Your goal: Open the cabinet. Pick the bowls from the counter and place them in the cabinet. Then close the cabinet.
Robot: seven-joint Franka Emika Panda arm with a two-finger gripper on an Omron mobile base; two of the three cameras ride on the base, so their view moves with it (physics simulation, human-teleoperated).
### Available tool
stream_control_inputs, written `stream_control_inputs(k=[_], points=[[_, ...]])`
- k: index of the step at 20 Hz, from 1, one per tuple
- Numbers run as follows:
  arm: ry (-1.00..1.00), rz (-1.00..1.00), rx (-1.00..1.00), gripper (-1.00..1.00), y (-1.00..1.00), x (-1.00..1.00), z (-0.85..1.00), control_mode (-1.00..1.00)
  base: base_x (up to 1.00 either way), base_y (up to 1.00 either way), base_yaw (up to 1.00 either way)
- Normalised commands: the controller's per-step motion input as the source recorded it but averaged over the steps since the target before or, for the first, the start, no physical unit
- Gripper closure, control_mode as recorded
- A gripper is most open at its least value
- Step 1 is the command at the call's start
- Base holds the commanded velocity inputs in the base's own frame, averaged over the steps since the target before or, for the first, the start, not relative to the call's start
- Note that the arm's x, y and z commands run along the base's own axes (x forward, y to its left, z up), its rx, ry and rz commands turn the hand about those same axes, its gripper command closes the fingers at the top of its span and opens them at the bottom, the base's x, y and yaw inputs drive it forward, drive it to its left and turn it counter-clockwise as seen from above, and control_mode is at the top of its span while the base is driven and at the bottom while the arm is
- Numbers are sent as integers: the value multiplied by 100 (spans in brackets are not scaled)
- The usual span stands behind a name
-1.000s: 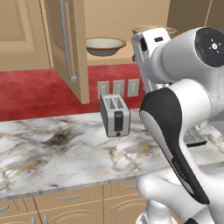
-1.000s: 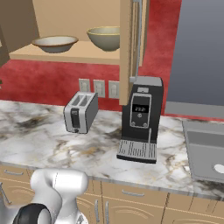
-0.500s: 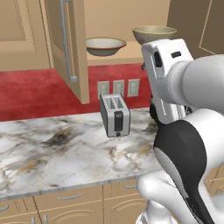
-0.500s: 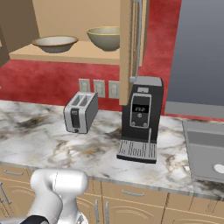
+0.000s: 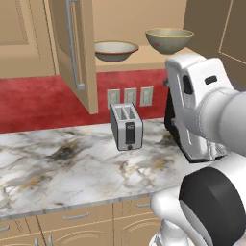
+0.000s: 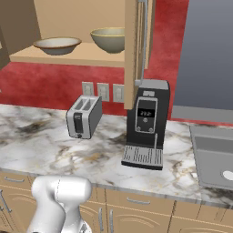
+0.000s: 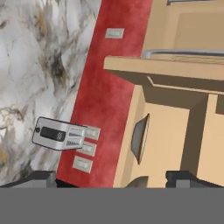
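left base view — round bowls [image 5: 115, 50], wooden cabinet [image 5: 72, 53]

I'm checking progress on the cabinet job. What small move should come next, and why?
Probably swing the open claw toward the left door to push it shut. Both bowls, the shallow one and the deeper one, already sit on the cabinet shelf, and both doors stand open.
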Motion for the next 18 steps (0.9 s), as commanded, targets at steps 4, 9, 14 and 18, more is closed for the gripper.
stream_control_inputs(k=[4,9,14,18], points=[[-3,0,0,-100,18,-21,0,-100,0,0,0],[0,0,0,-100,25,-3,-3,-100,0,0,0],[0,0,0,-100,27,-5,0,-100,0,0,0],[0,0,0,-100,27,-5,0,-100,0,0,0]])
